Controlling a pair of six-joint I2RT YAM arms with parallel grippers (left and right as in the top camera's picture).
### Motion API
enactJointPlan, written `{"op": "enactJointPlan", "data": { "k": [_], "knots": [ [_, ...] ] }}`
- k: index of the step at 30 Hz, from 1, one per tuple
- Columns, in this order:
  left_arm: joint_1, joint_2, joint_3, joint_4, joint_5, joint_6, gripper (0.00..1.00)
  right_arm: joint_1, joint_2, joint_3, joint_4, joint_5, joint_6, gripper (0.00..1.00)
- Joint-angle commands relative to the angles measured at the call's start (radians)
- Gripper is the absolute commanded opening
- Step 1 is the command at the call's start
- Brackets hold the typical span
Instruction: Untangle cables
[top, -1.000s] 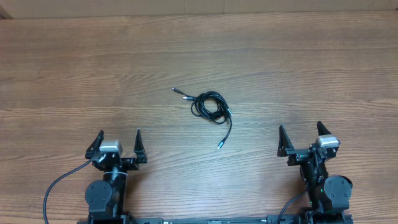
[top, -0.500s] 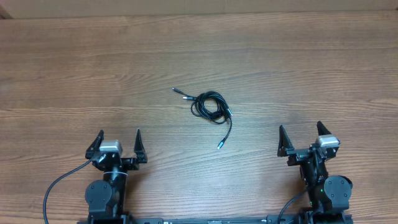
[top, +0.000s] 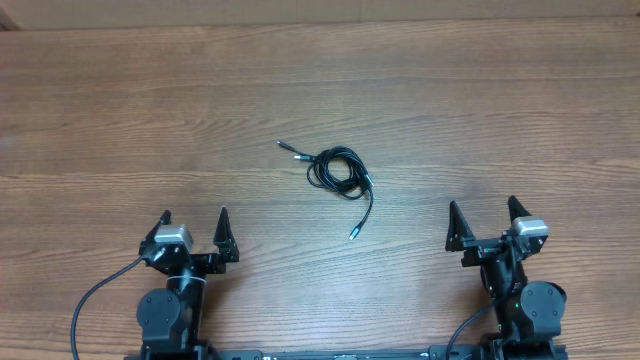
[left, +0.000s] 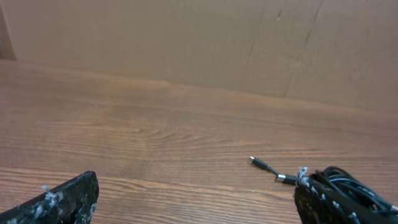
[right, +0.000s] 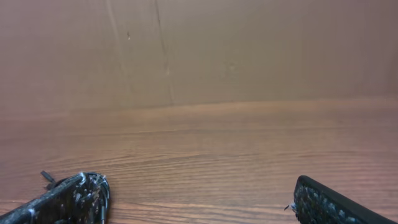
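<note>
The cables lie in one small tangled coil near the middle of the wooden table. Two plug ends poke out to the upper left, and one tail trails toward the near edge. The left gripper and right gripper both stand spread wide, holding nothing, well apart from the coil.

Left claw: black, pointed; wrist seemingly grey.
</note>
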Motion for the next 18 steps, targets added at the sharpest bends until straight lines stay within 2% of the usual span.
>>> {"op": "enactJointPlan", "data": {
  "k": [1, 5, 10, 14, 18],
  "knots": [
    [0.003, -0.005, 0.058, -0.082, 0.026, -0.058, 1.00, 0.004, -0.007, 0.043, -0.068, 0.018, 0.029, 1.00],
    [0.003, 0.029, 0.139, -0.193, 0.026, -0.058, 1.00, 0.004, 0.017, 0.102, -0.144, 0.018, 0.030, 1.00],
    [0.003, 0.188, 0.251, -0.294, 0.061, -0.057, 1.00, 0.004, 0.132, 0.202, -0.194, 0.017, 0.109, 1.00],
    [0.003, 0.404, 0.385, -0.334, 0.064, -0.056, 1.00, 0.004, 0.267, 0.296, -0.234, 0.014, 0.134, 1.00],
    [0.003, 0.644, 0.575, -0.448, 0.072, -0.053, 1.00, 0.004, 0.440, 0.425, -0.334, 0.013, 0.134, 1.00]
  ]
}}
